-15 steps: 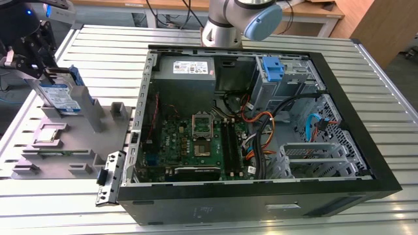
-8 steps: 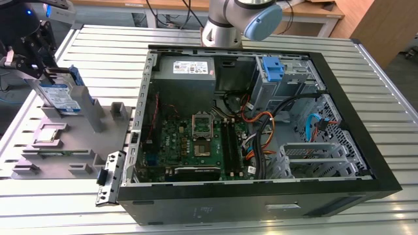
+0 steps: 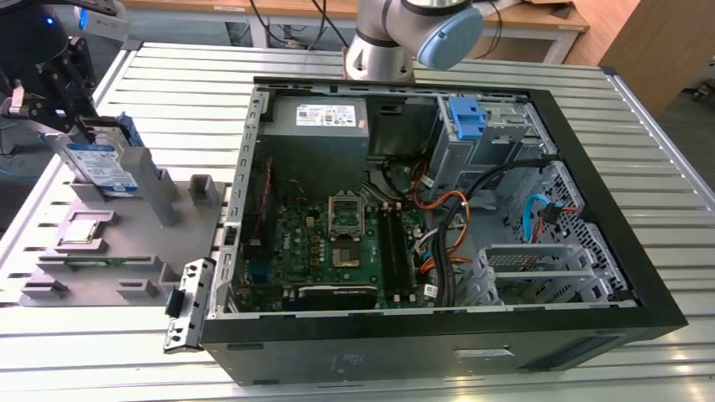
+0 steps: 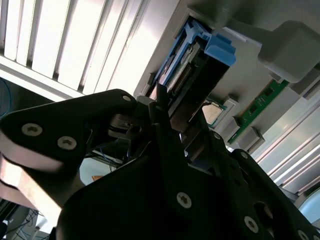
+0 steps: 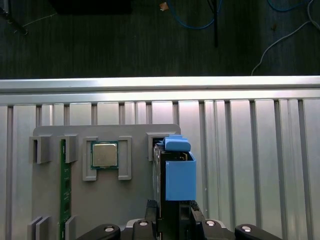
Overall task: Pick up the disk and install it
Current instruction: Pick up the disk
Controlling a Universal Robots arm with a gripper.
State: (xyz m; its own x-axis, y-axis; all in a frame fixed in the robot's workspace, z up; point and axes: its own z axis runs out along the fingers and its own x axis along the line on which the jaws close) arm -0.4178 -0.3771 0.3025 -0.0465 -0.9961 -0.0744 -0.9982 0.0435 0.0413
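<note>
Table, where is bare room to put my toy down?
Bare slats lie between the grey holder and the arm's base, and in the exterior view's lower left corner, beside the computer case. Crowded: inside the case, full of cables, and the holder with the disk.

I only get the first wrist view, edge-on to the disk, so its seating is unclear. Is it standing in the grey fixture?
Observer: Yes; in the exterior view the disk stands upright in a slot of the grey fixture, label showing.
Operator: Where is the computer case?
Observer: The open case lies to the exterior view's right of the fixture.
Operator: Anything in its drive bay?
Observer: A blue caddy sits in it.
</note>
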